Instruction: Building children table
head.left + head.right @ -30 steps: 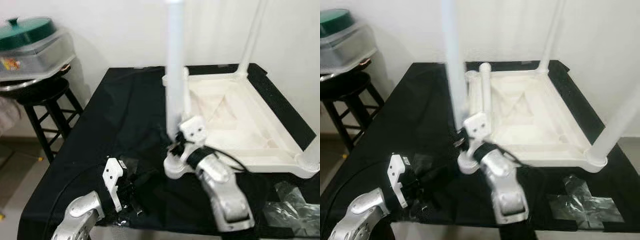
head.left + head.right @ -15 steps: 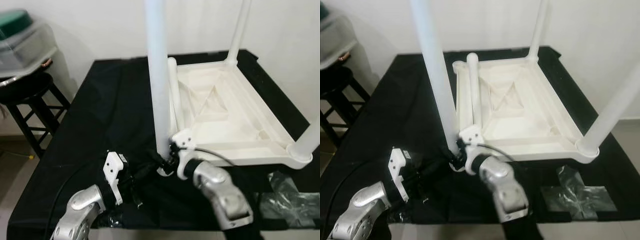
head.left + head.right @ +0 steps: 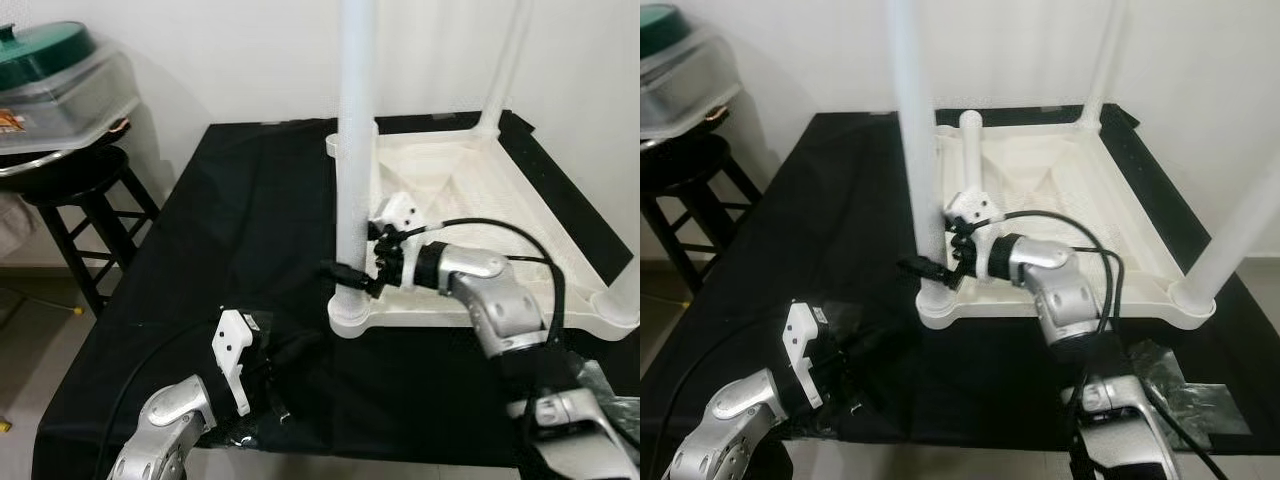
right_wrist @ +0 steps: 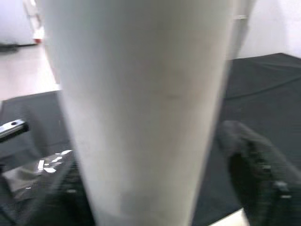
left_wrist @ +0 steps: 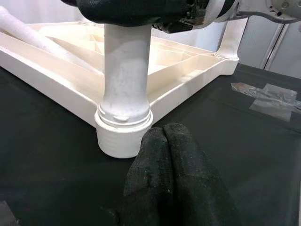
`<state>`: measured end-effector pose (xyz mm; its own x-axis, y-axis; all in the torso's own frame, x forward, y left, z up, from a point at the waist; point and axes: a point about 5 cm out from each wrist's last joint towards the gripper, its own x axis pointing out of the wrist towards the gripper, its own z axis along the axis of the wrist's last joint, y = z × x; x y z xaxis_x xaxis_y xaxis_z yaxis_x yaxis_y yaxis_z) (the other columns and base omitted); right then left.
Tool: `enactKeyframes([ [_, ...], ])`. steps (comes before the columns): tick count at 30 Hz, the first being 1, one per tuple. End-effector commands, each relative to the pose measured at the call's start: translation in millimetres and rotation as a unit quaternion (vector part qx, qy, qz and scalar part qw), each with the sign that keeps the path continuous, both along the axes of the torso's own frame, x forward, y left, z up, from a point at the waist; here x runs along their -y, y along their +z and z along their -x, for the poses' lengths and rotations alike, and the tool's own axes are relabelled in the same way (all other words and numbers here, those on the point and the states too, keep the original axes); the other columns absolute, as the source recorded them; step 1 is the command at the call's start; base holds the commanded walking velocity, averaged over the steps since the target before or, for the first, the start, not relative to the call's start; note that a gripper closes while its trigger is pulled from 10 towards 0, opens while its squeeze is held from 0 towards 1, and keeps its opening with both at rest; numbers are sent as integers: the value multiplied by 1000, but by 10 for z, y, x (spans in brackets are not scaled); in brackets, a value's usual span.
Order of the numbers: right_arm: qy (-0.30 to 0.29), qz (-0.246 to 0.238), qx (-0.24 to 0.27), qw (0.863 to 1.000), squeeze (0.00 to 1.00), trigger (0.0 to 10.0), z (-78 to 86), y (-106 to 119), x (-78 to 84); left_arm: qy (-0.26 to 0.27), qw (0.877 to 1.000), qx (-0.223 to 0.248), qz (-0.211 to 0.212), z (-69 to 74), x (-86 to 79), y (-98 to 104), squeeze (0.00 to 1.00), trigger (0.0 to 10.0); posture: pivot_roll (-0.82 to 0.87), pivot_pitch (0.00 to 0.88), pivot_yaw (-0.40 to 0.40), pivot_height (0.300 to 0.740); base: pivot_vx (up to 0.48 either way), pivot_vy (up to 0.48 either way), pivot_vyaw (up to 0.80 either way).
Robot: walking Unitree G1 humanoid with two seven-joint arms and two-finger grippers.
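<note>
A white plastic children's table (image 3: 470, 320) lies upside down on a black-covered worktop. Its near-left leg (image 3: 356, 120) stands upright in the corner socket (image 3: 350, 315). My right gripper (image 3: 350, 272) is open around this leg just above the socket, one black finger (image 4: 256, 181) on either side of it. Two more legs stand at the far right corner (image 3: 505, 70) and the near right corner (image 3: 1240, 230). A loose leg (image 3: 970, 160) lies inside the upturned top. My left gripper (image 5: 164, 141) rests shut and empty on the cloth, a little in front of the socket.
A black stool (image 3: 80, 185) at the left carries a clear plastic container with a green lid (image 3: 50, 70). Crumpled clear plastic (image 3: 1180, 385) lies on the cloth at the near right. The white wall is close behind, and the worktop's front edge is just below my arms.
The camera has shifted. My right arm has swung out to the right, and its gripper is now open around the leg, slightly higher. The leg, tilted half a second ago, stands straight. The left gripper stays put.
</note>
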<state>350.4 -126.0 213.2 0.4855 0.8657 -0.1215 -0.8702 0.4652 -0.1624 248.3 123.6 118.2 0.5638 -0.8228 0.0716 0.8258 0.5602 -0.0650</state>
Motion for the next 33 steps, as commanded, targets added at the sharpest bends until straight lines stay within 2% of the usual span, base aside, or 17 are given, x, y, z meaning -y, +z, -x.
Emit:
enactKeyframes([
  [1, 0, -5, 12, 1000, 0, 0, -21, 63, 39, 2, 1000, -1, -3, 18, -12, -15, 0, 10000, -1, 103, 52, 740, 0, 0, 0],
  [8, -3, -16, 8, 1000, 0, 0, 2, 9, 43, 2, 1000, -1, -2, 23, -12, -12, 0, 10000, -3, 110, 53, 740, 0, 0, 0],
  [11, -21, -24, 6, 999, 0, 0, 13, -45, 58, 2, 1000, -1, -1, 24, -13, -9, 0, 10000, -7, 113, 52, 740, 0, 0, 0],
  [12, -81, -34, -3, 996, 0, 0, 62, -180, 69, 2, 1000, -1, 1, 24, -15, -1, 0, 10000, -16, 123, 48, 740, 0, 0, 0],
  [16, -119, -40, -12, 992, 0, 0, 95, -262, 76, 2, 1000, -1, 2, 24, -19, 4, 0, 10000, -16, 123, 48, 740, 0, 0, 0],
  [17, -252, -40, 3, 967, 0, 0, 142, -416, 71, 2, 1000, -1, 2, 23, -28, 8, 0, 10000, -27, 135, 45, 740, 0, 0, 0],
  [18, -366, -35, -12, 930, 0, 0, 258, -607, 87, 3, 1000, 0, 2, 20, -34, 13, 0, 10000, -34, 138, 50, 740, 0, 0, 0],
  [19, -407, -29, -32, 912, 0, 0, 421, -790, 24, 3, 1000, 0, 3, 19, -38, 17, 0, 10000, -34, 138, 50, 740, 0, 0, 0],
  [20, -407, -29, -32, 912, 0, 0, 421, -790, 24, 3, 1000, 0, 3, 19, -38, 17, 0, 10000, -34, 138, 50, 740, 0, 0, 0],
  [21, -421, -26, -47, 905, 0, 0, 532, -893, -28, 3, 1000, 0, 3, 18, -40, 19, 0, 10000, -34, 138, 50, 740, 0, 0, 0],
  [22, -390, -21, -37, 920, 0, 0, 509, -842, -99, 3, 1000, -1, 2, 12, -44, 13, 0, 10000, -49, 134, 64, 740, 0, 0, 0],
  [24, -390, -21, -37, 920, 0, 0, 509, -842, -99, 3, 1000, -1, 2, 12, -44, 13, 0, 10000, -49, 134, 64, 740, 0, 0, 0],
  [26, -367, -2, -31, 930, 0, 0, 436, -838, -108, 0, 1000, -3, 3, 0, -37, 11, 0, 10000, -32, 129, 50, 740, 0, 0, 0],
  [29, -346, 13, -23, 938, 0, 0, 452, -835, -195, 5, 1000, -3, 4, -10, -45, 13, 0, 10000, -36, 127, 53, 740, 0, 0, 0],
  [30, -346, 7, -27, 938, 0, 10000, 453, -830, -195, 9, 1000, -2, 5, -12, -51, 13, 0, 10000, -32, 128, 52, 740, 0, 0, 0],
  [32, -358, 1, -32, 933, 0, 10000, 467, -826, -197, 13, 1000, -1, 5, -13, -56, 13, 0, 10000, -32, 128, 52, 740, 0, 0, 0],
  [33, -338, -18, -40, 940, 196, 10000, 474, -791, -218, 12, 1000, -1, 5, -15, -55, 12, 0, 10000, -30, 124, 56, 740, 0, 0, 0],
])
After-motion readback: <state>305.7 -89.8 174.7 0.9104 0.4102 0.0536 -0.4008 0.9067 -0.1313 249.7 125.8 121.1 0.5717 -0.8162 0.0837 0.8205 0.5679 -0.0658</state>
